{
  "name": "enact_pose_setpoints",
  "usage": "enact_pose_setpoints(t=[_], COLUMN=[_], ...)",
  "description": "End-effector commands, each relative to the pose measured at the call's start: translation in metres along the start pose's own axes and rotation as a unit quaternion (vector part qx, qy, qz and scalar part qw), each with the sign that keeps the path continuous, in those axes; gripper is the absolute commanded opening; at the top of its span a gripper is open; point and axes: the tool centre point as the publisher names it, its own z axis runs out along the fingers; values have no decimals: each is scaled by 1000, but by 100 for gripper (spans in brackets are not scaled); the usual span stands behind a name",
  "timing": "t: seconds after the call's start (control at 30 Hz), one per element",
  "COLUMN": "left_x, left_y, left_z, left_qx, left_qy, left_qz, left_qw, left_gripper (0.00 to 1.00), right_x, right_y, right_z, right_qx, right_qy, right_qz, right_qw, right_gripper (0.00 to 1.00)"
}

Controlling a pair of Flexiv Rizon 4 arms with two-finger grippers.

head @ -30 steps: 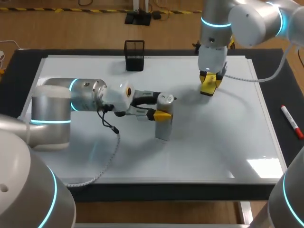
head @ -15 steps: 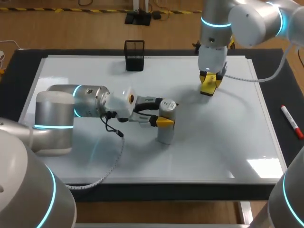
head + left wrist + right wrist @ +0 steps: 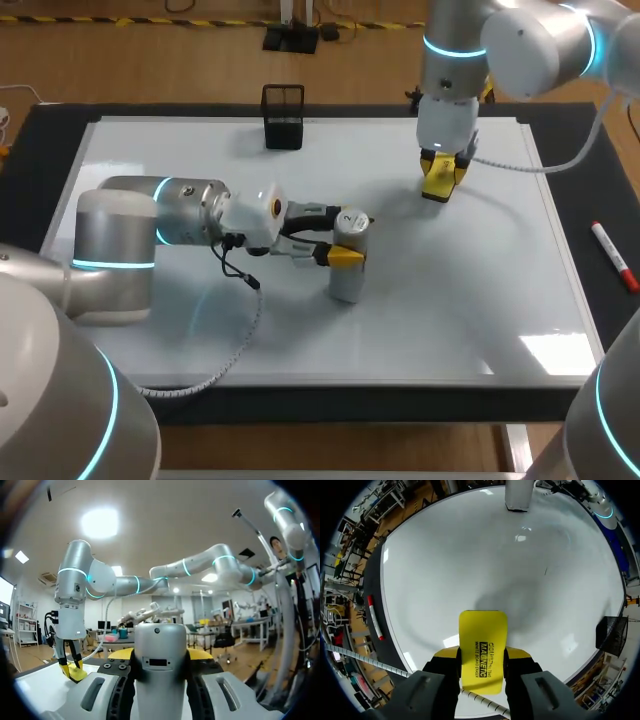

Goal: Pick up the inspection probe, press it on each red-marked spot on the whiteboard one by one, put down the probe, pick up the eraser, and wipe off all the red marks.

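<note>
The inspection probe (image 3: pixel 347 268), a grey upright cylinder, stands near the middle of the whiteboard (image 3: pixel 460 300) with its lower end at the surface. My left gripper (image 3: pixel 345 245) comes in sideways and is shut on its upper part; in the left wrist view the probe (image 3: pixel 160 665) fills the gap between the yellow tips of that gripper (image 3: pixel 160 655). My right gripper (image 3: pixel 441 178) hangs over the board's far right, shut on the yellow eraser (image 3: pixel 438 185). The eraser (image 3: pixel 482 647) sits between the right gripper's (image 3: pixel 482 656) fingers. I see no red marks on the board.
A black mesh holder (image 3: pixel 283 117) stands at the board's far edge, left of centre. A red marker (image 3: pixel 613 256) lies on the dark mat beyond the board's right edge. A cable from my left wrist trails over the board's near left part.
My left gripper and the probe shifted slightly right and toward the near edge, and the arm's elbow swung; over the last half second they barely moved. The right arm held still.
</note>
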Motion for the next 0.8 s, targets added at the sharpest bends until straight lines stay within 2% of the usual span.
enact_pose_setpoints(t=[0.03, 0.27, 0.8], left_x=[1, 0, 0], left_y=[2, 9, 9], left_z=[-1, -6, -6], left_qx=[1, -9, -47], left_qy=[-3, -9, 1], left_qz=[0, 3, 1], left_qw=[1000, 1000, 999], left_gripper=[0, 0, 0], right_x=[0, 0, 0], right_y=[-1, -1, -1], right_z=[-1, -1, -1], right_qx=[1, 1, 1], right_qy=[1, 1, 1], right_qz=[-1, -1, -1], right_qw=[1000, 1000, 1000], right_gripper=[0, 0, 0])
